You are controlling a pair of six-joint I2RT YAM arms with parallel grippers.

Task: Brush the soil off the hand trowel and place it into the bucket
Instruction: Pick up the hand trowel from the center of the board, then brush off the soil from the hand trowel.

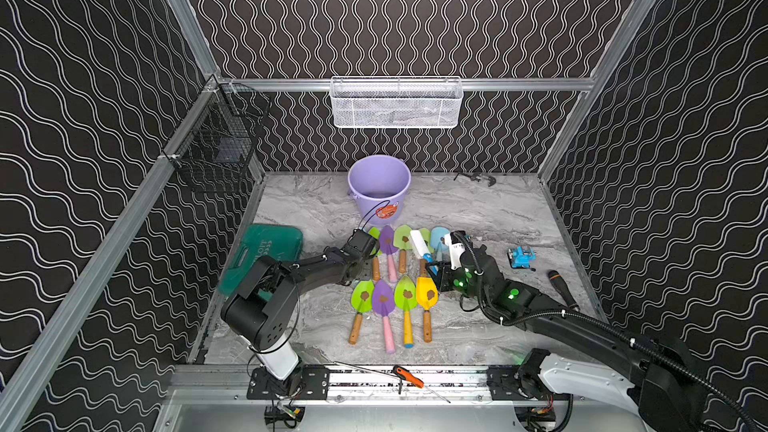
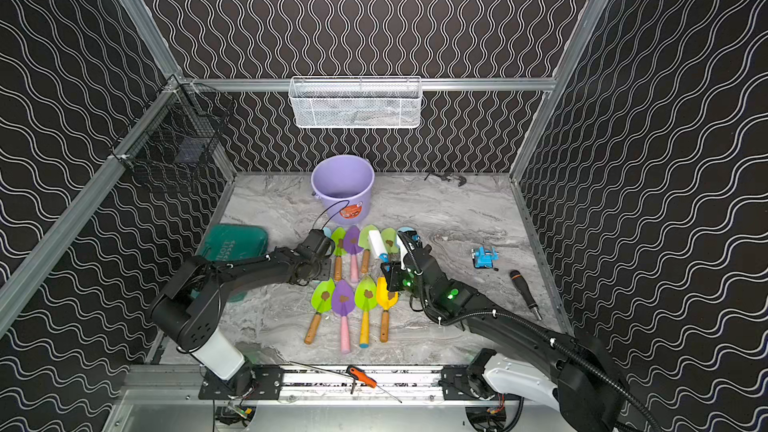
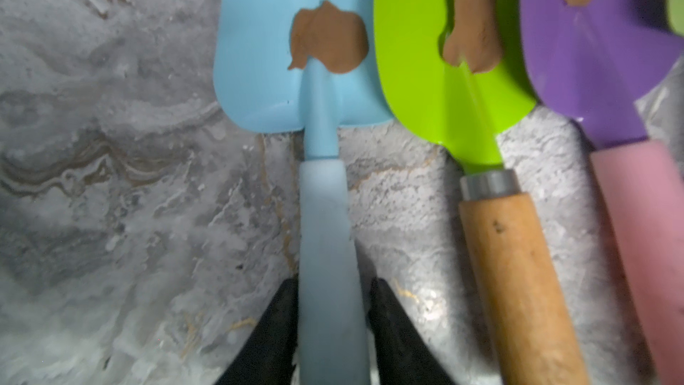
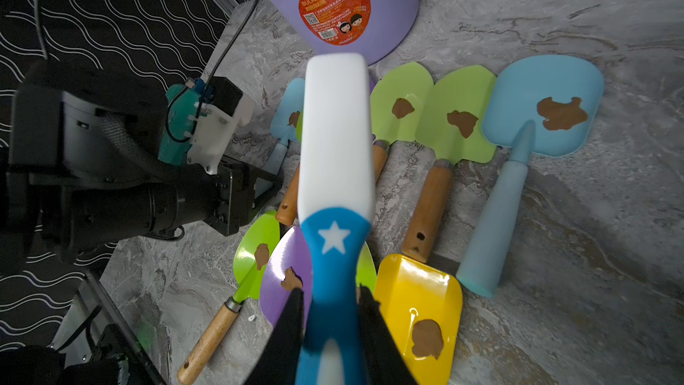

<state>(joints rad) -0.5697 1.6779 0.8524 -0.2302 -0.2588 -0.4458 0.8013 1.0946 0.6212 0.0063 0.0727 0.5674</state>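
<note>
We see the left fingers (image 3: pixel 274 327) set one on each side of the pale handle of the blue trowel (image 3: pixel 322 187), which lies at the left end of the back row. They are still closing around the handle, so we read them as not yet clamped on it. The trowel lies flat on the worktop (image 3: pixel 111 198), not yet lifted. We judge that the grip sits well back on the handle to leave the blade bare, because the soil (image 3: pixel 329 40) is a brown clump just where the blade meets the neck.

The right fingers (image 4: pixel 292 327) are clenched on the blue handle of the brush (image 4: pixel 335 131). Its white head reaches forward above the back row, ready, we think, to sweep that clump. We cannot see the bristles.

The bucket (image 1: pixel 365 203) stands upright just behind the back row, so the carry looks short. The closest obstacle is the green trowel (image 3: pixel 444 79): its blade overlaps the edge of the blue blade, and a lift may drag it along. Next to it lies a purple trowel (image 3: pixel 592 68), and a front row of trowels (image 1: pixel 405 297) lies nearer us, each with its own clump. The left wrist is a few trowels away from the brush head, so we expect the two arms to have some room. A green case (image 1: pixel 266 251) lies off to the left, well apart.
</note>
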